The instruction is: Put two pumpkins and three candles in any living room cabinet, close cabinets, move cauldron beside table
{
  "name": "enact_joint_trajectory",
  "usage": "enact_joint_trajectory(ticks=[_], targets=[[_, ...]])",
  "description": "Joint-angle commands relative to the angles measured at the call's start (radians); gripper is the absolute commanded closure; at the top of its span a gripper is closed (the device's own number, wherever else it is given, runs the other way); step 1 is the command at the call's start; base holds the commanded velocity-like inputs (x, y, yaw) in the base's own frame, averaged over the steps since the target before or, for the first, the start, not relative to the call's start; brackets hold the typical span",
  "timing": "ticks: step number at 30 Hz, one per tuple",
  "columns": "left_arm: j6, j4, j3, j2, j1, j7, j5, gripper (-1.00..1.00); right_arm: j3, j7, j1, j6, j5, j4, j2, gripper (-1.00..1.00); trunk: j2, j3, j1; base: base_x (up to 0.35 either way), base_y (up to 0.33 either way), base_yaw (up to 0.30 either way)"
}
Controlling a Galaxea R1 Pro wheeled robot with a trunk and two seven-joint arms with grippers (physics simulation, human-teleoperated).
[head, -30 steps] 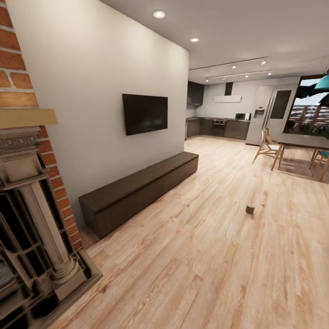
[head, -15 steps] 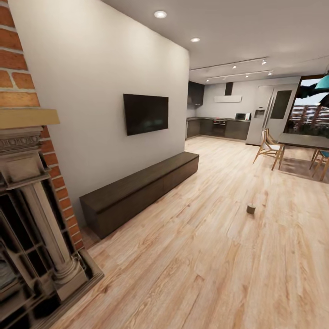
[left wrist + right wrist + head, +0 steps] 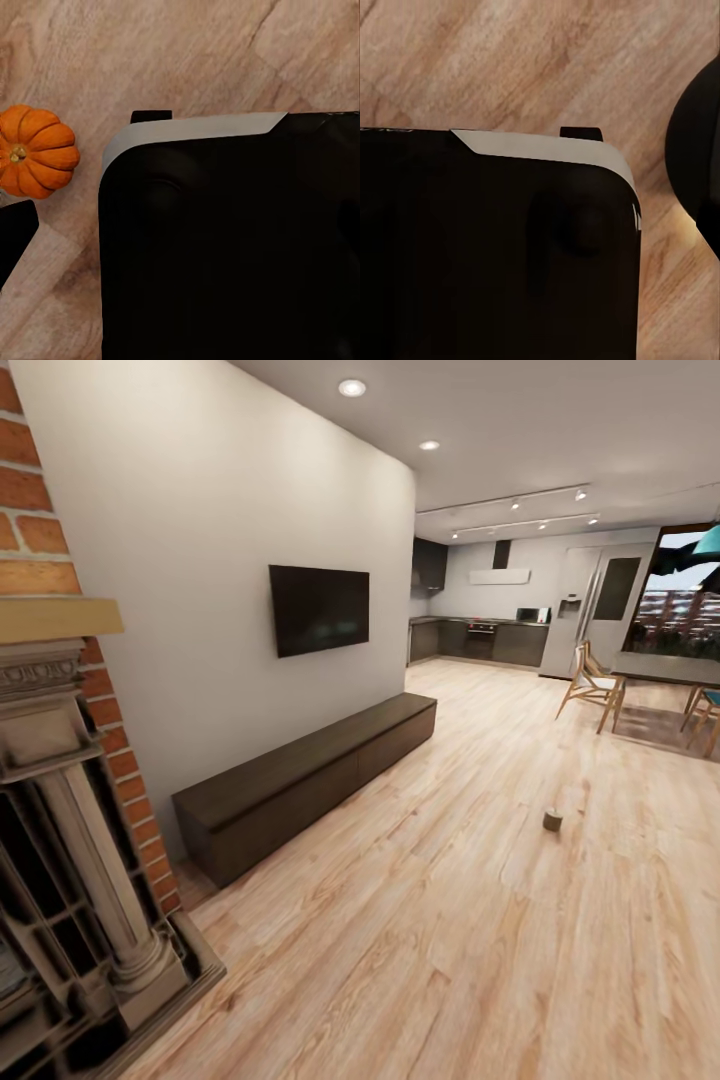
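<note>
Showing pumpkin (image 3: pixel 36 151) on wood floor (image 3: pixel 187 52), closed cabinet (image 3: pixel 300 785), lone candle (image 3: pixel 552 820), end effector opening impossible to judge

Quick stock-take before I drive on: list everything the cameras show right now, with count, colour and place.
cabinet: 1, dark brown, along the white wall, fronts shut
candle: 1, dark brown, standing on the wood floor, apart from the cabinet
pumpkin: 1, orange, on the floor, left wrist view
TV: 1, black, on the wall above the cabinet
fireplace: 1, red brick and grey stone, near left
dining table: 1, dark, far right, with wooden chairs
kitchen units: dark, far end
robot body: black, wrist views; grippers partly seen
</note>
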State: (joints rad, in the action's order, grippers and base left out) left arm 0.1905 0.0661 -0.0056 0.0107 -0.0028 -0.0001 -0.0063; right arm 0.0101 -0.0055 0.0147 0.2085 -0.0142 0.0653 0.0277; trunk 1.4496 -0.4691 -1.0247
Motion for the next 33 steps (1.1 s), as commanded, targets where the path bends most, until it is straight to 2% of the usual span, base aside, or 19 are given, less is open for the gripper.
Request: enact_joint_trajectory(ticks=[1, 33], targets=[[0.003, 0.000, 0.000, 0.000, 0.000, 0.000, -0.001, -1.00, 0.001, -0.001, 0.001, 0.003, -0.001, -0.001, 0.000, -1.00, 0.000, -0.001, 0.000, 0.211, 0.001, 0.000], [0.003, 0.000, -0.001, 0.000, 0.000, 0.000, -0.001, -1.00, 0.001, 0.001, 0.001, 0.003, -0.002, -0.001, 0.000, -1.00, 0.000, -0.001, 0.000, 0.157, 0.000, 0.000]])
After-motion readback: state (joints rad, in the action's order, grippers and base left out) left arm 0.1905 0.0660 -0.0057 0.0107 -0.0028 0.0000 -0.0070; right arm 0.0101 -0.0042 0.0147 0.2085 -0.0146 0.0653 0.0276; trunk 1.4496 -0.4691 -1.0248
